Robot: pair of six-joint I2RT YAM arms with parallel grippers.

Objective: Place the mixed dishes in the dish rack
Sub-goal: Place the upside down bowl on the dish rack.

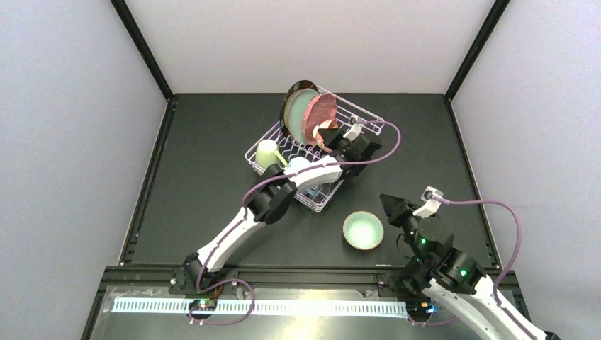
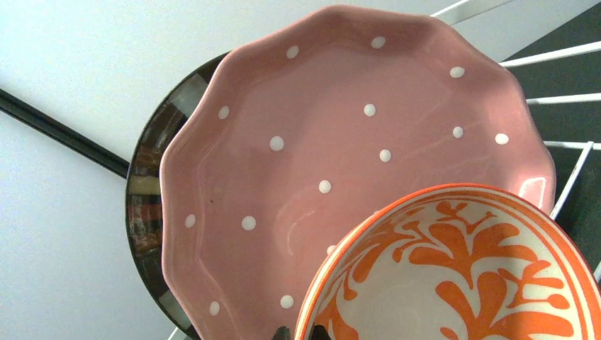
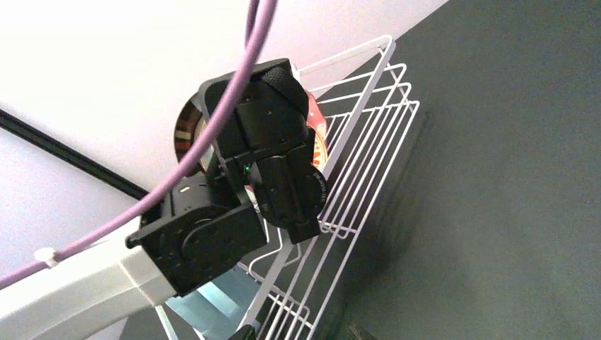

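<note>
red-orange bowl cropped btm, striped plate mostly hidden

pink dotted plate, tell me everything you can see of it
The pink dotted plate looks like glossy ceramic: salmon pink, scattered white dots, wavy scalloped rim. It stands on edge at the far end of the dish rack, with the striped-rim plate behind it. The red-orange bowl overlaps its lower right in the left wrist view; contact can't be told.
</note>
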